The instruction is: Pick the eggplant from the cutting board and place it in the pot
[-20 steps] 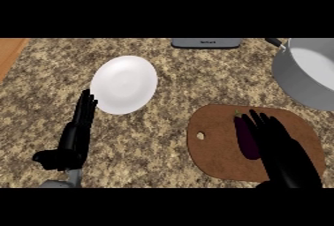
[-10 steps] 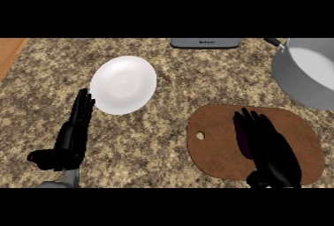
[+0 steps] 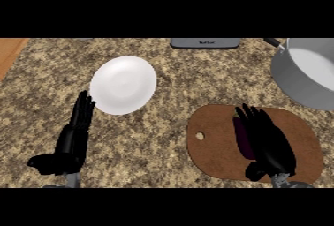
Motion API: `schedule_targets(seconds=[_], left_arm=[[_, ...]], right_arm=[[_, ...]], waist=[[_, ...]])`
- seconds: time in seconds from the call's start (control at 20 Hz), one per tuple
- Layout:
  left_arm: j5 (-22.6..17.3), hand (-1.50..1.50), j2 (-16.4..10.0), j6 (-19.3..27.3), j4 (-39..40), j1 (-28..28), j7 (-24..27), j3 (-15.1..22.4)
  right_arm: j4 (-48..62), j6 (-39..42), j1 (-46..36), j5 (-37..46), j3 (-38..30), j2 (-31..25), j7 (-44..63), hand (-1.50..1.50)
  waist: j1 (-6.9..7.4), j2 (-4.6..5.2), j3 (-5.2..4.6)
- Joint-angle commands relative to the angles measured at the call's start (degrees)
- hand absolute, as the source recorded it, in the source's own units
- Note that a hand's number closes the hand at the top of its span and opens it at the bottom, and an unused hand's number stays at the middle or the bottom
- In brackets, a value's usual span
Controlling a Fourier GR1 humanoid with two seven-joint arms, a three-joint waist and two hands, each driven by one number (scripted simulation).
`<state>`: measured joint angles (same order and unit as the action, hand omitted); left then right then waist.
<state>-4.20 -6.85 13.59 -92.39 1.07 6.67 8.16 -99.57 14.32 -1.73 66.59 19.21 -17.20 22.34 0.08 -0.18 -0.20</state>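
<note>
eggplant (image 3: 242,137): dark purple, lying crosswise on the board (image 3: 212,150), partly covered by the right robot hand
right robot hand (image 3: 271,148): over the board's right half, fingers straight and close together, pointing away, laid along the eggplant's right side; not curled round it, contact can't be told
left robot hand (image 3: 72,142): open, fingers up, resting at lower left over the bench (image 3: 169,110), fingertips just beside the plate
plate (image 3: 124,84): white, left of the board, apart from it
pot (image 3: 306,73): grey, top right, near the board's far right corner, cut by the view's edge
</note>
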Motion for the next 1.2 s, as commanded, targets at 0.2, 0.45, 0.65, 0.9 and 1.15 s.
schedule_targets(seconds=[0.2,0.45,0.65,0.9,1.15], left_arm=[[-0.1,0.00,0.3,-0.8,0.0,-2.5,-2.4,-2.1],[1.0,0.00,1.0,-1.3,0.9,-3.1,-1.8,-2.0],[2.0,0.00,2.1,-2.1,1.5,0.6,3.0,-1.7],[1.6,0.00,3.1,-2.6,1.1,-2.0,0.3,0.4],[2.1,0.00,2.6,-3.7,1.2,-3.5,0.9,1.1]], right_arm=[[2.6,-6.4,-1.9,3.9,-1.7,-2.7,-7.3,1.50],[9.7,-14.4,-3.3,7.6,-1.1,1.3,-9.8,1.50],[4.9,-12.8,-1.2,7.3,-3.1,-1.0,-12.9,1.50],[17.6,-5.7,-16.5,3.4,-15.9,8.2,3.4,1.50],[24.0,-6.5,-25.5,2.3,-27.2,10.2,17.1,1.50]], waist=[[-0.07,0.13,0.22],[0.04,0.19,0.22],[-0.06,0.15,0.20],[3.23,1.64,0.28],[6.44,3.58,0.35]])
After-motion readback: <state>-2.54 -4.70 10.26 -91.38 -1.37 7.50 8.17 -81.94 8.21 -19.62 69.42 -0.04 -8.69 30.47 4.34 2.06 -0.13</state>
